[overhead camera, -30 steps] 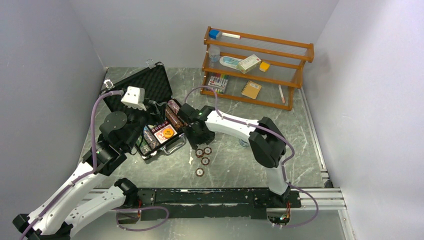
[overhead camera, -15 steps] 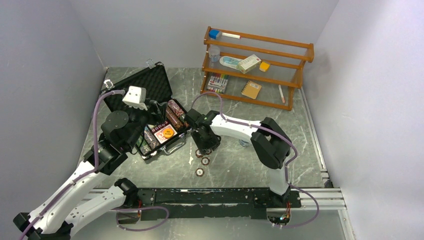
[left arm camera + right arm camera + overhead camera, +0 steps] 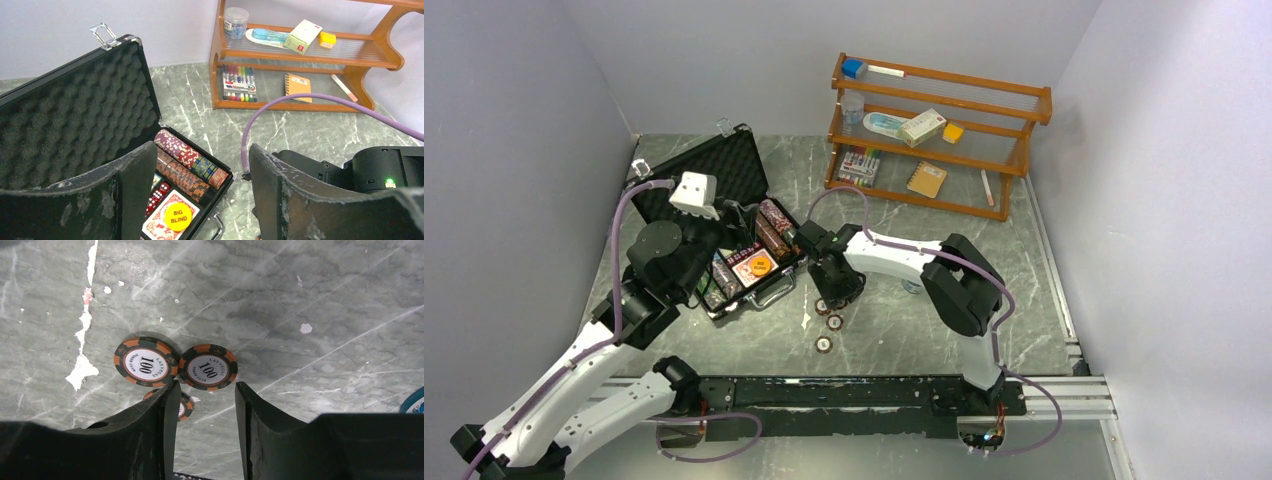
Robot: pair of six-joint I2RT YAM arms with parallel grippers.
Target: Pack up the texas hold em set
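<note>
The black case lies open at the left, its foam lid [image 3: 714, 170] back and its tray [image 3: 769, 283] holding rows of chips [image 3: 190, 161], red dice, a red-backed card deck [image 3: 159, 229] and a yellow-orange "BIG BLIND" disc [image 3: 178, 216]. Four orange-black "100" chips [image 3: 835, 322] lie loose on the table right of the case. My right gripper [image 3: 838, 290] is open just above them; two chips [image 3: 145, 361] [image 3: 207, 367] lie past its tips and a third [image 3: 186, 406] is half hidden behind the left finger. My left gripper [image 3: 202, 167] is open and empty over the case's middle, near its hinge.
A wooden shelf [image 3: 939, 135] with markers, boxes and a notebook stands at the back right. A blue-white chip [image 3: 415, 402] lies right of the right gripper, under the right arm [image 3: 911, 287]. White scuff marks [image 3: 82, 367] mark the marble table.
My right gripper has moved from beside the case down and right to the loose chips, covering one of them in the top view. The left arm has not moved.
</note>
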